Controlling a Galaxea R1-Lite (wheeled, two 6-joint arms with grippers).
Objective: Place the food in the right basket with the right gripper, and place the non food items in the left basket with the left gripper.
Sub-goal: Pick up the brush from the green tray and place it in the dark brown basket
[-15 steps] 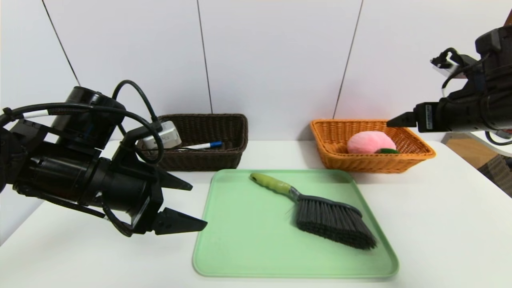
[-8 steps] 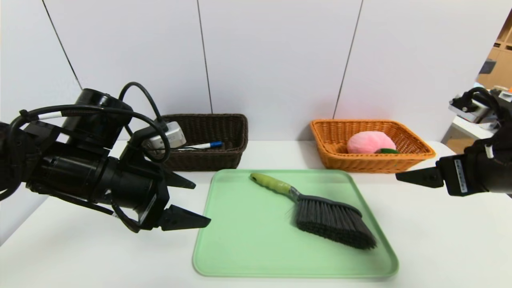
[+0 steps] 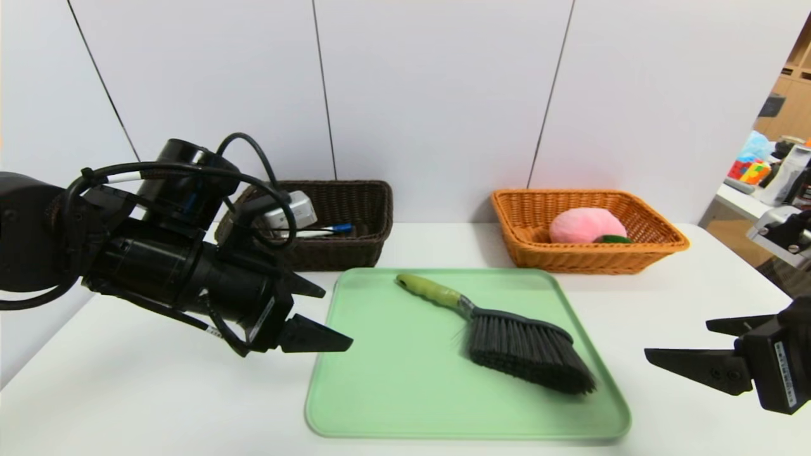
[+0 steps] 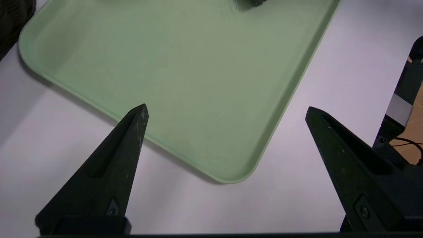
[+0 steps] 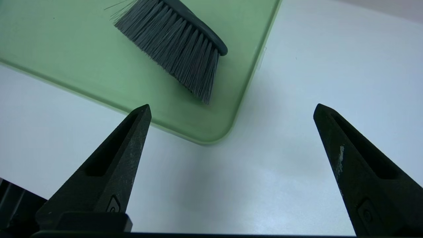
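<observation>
— So where does the sorting stand?

— Nearly finished, I'd say. The peach (image 3: 588, 225) lies in the orange basket (image 3: 659, 247) at the far right, and the marker (image 3: 320, 230) lies in the brown basket (image 3: 355, 253) at the far left. Only the brush (image 3: 510, 335) is out of place: it lies on the green tray (image 3: 355, 405) in the middle of the table (image 3: 684, 304), its green handle pointing to the far left and its bristles toward the near right corner.

— Which arm takes it?

— The left one, since a brush is not food. The left gripper (image 3: 329, 320) hangs over the tray's left edge, released, jaws wide apart and holding nothing; the brush handle is well apart from it, farther in and to the right.

— And the right gripper (image 3: 690, 348)?

— Low over the table at the near right, off the tray, also spread open and empty. Its job looks done.

— What does the next move call for?

— My judgement: the left gripper should reach right and farther in, straddle the thin handle across its width, and close there rather than on the bristles, which would give way. Then lift and carry to the brown basket. The brush is long, so it may need angling to fit beside the marker.
</observation>
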